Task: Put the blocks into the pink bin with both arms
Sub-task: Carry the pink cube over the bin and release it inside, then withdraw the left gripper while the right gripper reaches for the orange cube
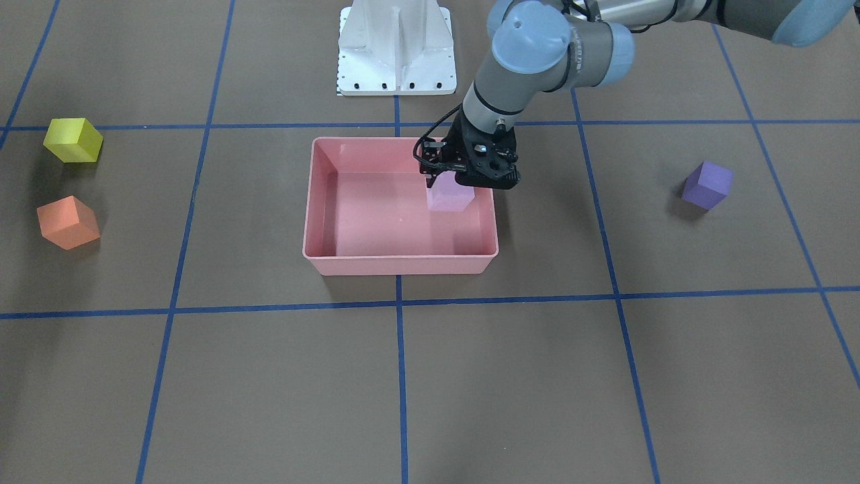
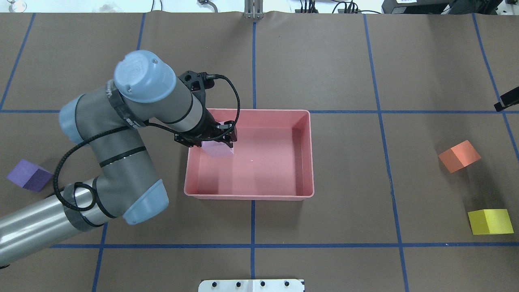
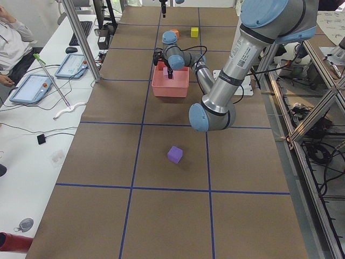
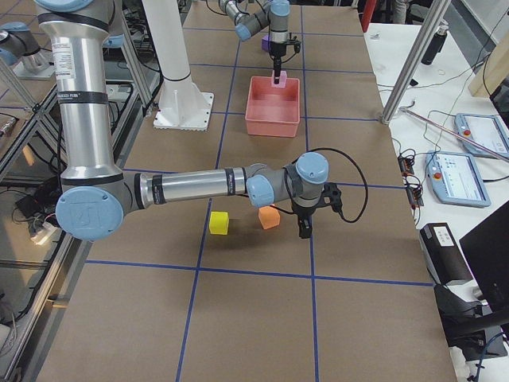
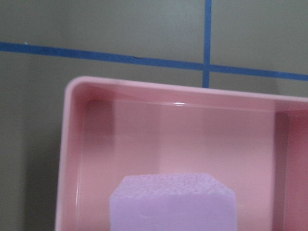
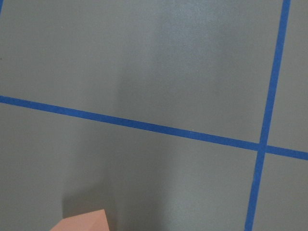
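My left gripper [image 1: 449,183] hangs over the pink bin [image 1: 400,265], at the end on my left, and is letting go of the light pink block [image 1: 450,196]. The left wrist view shows that block [image 5: 173,204] close up above the bin floor. The purple block [image 1: 707,185] lies on the table to the left of the bin. The orange block [image 2: 459,155] and the yellow block [image 2: 490,221] lie far to my right. My right gripper [image 4: 305,229] hovers just beyond the orange block [image 4: 269,217]. I cannot tell whether it is open or shut.
The white base mount [image 1: 396,47] stands at the table's robot side. Blue tape lines grid the brown table. Operators' desks with tablets [image 3: 32,89] and metal posts [image 4: 409,64] run along the far side.
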You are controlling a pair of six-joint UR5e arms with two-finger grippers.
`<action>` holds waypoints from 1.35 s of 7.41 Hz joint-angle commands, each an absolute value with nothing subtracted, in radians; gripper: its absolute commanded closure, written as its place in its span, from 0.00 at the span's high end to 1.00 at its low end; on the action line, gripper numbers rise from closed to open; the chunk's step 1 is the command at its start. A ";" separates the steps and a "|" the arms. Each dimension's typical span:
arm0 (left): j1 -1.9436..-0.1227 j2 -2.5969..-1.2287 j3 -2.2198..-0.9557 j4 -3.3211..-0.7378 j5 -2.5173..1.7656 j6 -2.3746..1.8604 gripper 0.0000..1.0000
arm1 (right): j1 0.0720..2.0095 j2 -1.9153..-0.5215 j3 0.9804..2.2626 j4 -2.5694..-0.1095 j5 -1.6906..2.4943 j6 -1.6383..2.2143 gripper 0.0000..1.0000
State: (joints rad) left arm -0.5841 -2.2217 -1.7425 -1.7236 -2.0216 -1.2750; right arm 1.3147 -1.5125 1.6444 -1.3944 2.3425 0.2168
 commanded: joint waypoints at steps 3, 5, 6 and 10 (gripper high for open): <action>-0.697 -2.156 -2.022 -1.302 -2.064 -0.952 1.00 | 1.197 -1.525 1.710 -1.361 2.292 0.233 1.00; -0.893 -1.931 -2.049 -1.279 -2.069 -0.515 1.00 | 1.171 -1.568 1.709 -1.304 2.292 0.250 1.00; -1.019 -1.848 -2.025 -1.282 -2.077 -0.279 1.00 | 1.160 -1.583 1.710 -1.284 2.292 0.283 1.00; -1.243 -1.781 -1.865 -1.307 -2.252 0.057 1.00 | 1.025 -1.672 1.709 -1.039 2.197 0.474 1.00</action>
State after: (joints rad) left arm -1.2184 -1.7880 -1.8925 -1.2993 -2.2348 0.0147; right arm 1.0684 -1.6470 1.7101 -1.0970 2.2343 0.4399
